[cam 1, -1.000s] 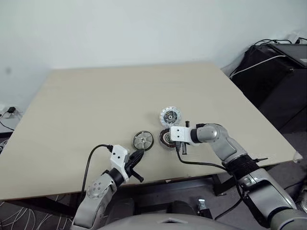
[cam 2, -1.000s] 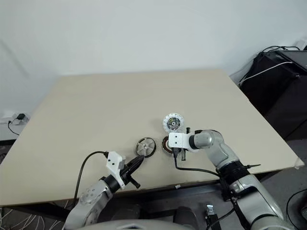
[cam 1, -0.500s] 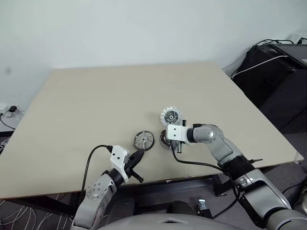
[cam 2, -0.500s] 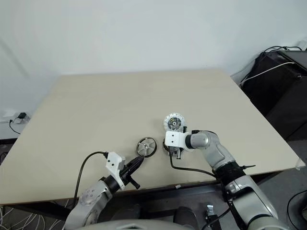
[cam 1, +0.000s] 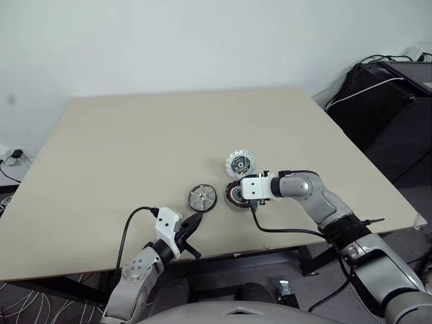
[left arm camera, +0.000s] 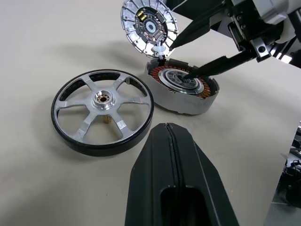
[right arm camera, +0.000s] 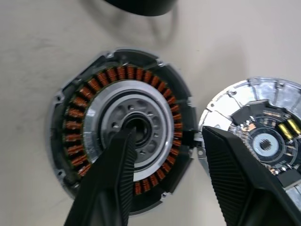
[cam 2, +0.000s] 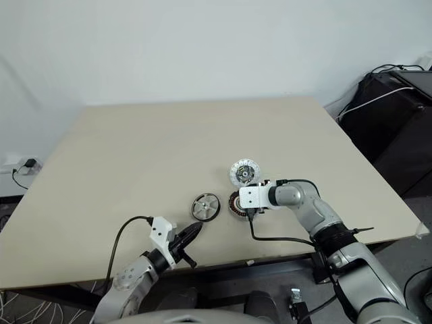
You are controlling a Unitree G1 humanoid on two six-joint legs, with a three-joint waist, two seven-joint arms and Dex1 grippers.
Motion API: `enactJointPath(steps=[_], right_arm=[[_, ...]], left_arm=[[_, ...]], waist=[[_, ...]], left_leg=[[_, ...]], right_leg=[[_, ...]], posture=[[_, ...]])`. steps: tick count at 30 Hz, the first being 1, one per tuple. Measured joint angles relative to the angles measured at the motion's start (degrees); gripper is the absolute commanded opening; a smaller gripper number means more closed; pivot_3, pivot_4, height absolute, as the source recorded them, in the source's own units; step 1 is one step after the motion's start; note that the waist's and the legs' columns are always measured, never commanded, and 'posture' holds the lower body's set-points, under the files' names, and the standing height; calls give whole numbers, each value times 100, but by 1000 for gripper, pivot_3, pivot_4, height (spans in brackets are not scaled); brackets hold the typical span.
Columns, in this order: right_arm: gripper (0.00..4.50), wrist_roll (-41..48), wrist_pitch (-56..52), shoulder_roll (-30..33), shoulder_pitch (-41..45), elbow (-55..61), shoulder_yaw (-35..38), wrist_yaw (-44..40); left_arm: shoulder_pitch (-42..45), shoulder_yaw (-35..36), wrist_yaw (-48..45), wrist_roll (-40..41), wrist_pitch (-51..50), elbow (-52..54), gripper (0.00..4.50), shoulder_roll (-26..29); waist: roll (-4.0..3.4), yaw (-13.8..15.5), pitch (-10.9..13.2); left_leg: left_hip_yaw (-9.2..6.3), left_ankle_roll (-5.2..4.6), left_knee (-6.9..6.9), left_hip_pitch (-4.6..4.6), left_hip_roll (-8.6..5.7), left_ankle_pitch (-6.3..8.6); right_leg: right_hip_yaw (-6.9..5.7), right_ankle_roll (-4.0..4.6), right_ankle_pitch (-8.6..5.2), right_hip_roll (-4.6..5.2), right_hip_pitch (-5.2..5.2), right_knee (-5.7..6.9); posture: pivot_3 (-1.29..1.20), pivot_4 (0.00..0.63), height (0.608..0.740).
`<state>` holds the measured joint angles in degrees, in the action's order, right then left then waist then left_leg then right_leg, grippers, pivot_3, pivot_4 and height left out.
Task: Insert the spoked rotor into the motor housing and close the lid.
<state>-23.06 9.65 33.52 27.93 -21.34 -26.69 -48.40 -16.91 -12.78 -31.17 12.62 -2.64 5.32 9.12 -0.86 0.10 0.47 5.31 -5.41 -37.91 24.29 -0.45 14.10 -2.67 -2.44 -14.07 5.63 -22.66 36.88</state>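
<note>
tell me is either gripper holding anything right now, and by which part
Nothing is held. The right gripper is open over the motor housing; the left gripper is shut and empty.

lid [cam 1: 240,163] just beside motor housing [cam 1: 236,194], spoked rotor [cam 1: 202,198] unobstructed

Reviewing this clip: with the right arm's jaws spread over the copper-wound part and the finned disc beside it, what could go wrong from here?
1. The right gripper has open jaws, one finger at the hub of the round copper-wound motor housing, the other over the pale finned lid. Closing might drag both.
2. The lid leans on the housing rim; a nudge may topple it.
3. The dark-rimmed spoked rotor lies near the shut left gripper, which could bump it.
</note>
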Motion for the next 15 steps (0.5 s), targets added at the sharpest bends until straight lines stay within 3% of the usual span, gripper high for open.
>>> enactJointPath(steps=[15], right_arm=[[2230, -290, 421, -36, 233, -371, -133, 89]], left_arm=[[-48, -37, 11, -33, 211, -222, 0, -115]], waist=[[1, 0, 0]], left_leg=[[0, 0, -1, 0, 0, 0]], right_leg=[[0, 0, 0, 0, 0, 0]], posture=[[0, 0, 740]])
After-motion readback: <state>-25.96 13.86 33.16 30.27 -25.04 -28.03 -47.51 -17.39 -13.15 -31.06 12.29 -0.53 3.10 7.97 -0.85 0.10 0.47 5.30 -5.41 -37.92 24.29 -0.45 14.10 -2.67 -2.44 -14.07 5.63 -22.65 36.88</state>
